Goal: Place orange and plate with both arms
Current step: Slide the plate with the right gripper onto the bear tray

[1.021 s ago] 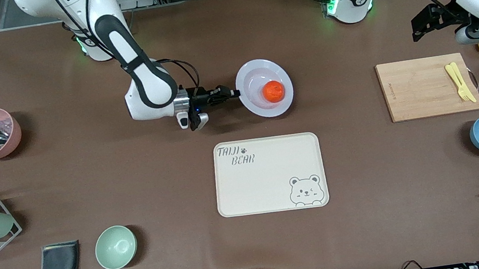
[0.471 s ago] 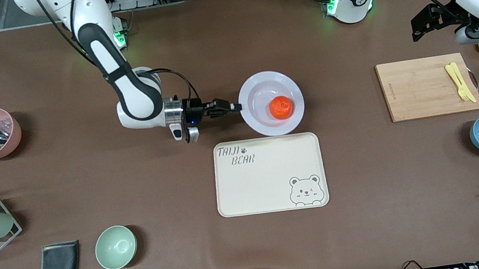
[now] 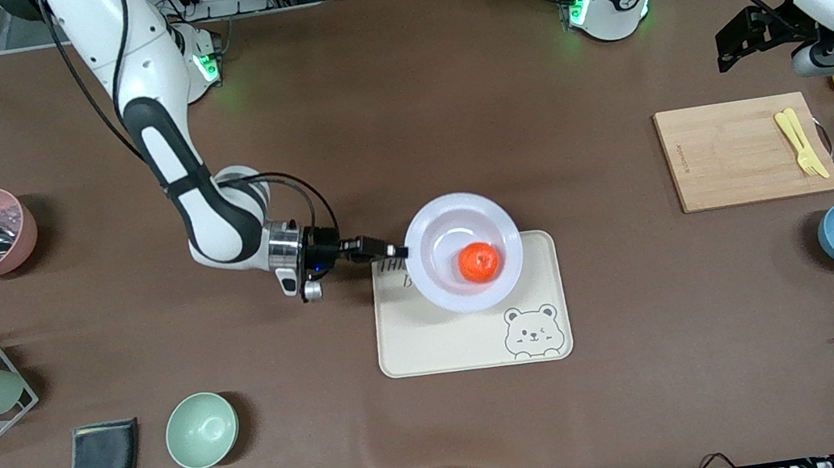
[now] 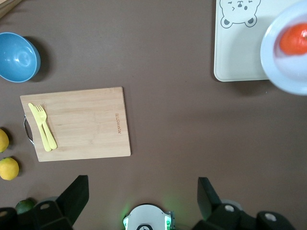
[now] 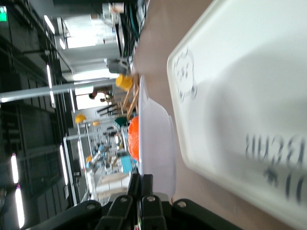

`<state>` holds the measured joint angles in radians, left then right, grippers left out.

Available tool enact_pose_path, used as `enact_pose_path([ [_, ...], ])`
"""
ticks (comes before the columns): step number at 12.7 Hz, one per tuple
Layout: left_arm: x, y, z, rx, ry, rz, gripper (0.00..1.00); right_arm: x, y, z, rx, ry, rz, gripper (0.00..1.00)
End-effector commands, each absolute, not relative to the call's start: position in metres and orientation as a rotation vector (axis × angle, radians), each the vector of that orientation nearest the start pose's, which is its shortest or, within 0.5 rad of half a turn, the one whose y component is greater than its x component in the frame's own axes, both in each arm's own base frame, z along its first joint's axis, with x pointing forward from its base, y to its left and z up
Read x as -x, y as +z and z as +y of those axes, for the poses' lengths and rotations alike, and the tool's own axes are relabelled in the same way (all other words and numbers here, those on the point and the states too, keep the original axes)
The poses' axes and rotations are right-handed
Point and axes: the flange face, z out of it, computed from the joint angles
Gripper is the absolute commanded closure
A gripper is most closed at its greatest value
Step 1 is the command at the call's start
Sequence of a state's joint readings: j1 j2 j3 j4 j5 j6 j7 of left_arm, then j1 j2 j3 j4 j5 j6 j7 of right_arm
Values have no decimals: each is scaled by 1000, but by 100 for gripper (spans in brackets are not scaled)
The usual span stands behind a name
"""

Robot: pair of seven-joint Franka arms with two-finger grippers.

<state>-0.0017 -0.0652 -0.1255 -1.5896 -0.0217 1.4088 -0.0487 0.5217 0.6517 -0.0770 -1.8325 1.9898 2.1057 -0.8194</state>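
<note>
Red-orange orange [image 3: 479, 262] seen in pale lavender-white plate [image 3: 439, 276]; cream tray [image 3: 433, 346] printed with grey bear and lettering; desk [image 3: 367, 110] covered in brown.

We see the plate [image 3: 445, 285] covering most of the tray [image 3: 433, 350] lettering, toward 11 o'clock of the tray. In the left wrist view, the frame edge cuts the plate [image 4: 283, 72] and orange [image 4: 293, 39]. The tray print [image 5: 276, 163] in the right wrist view is blurred.

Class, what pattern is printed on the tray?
A winking bear face on the tray, clearest in the front view.
</note>
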Motion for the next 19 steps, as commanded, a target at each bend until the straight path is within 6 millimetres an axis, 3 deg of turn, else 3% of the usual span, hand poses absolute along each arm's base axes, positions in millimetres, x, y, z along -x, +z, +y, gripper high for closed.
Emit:
enact_pose_path([
  [1, -508, 643, -71, 3130, 167, 107, 0, -597, 177, 341, 1772, -121, 297, 100],
  [8, -507, 642, -71, 3130, 172, 104, 0, -590, 137, 351, 1844, -132, 284, 100],
  [12, -508, 642, -69, 3107, 169, 102, 0, -589, 136, 353, 1856, -130, 302, 100],
  [13, -502, 640, -67, 3089, 175, 105, 0, -590, 137, 354, 1854, -131, 302, 78],
  [14, -496, 637, -69, 3062, 180, 117, 0, -593, 138, 349, 1852, -135, 309, 65],
  [19, -495, 641, -71, 3055, 162, 120, 0, -595, 138, 344, 1909, -49, 308, 59],
])
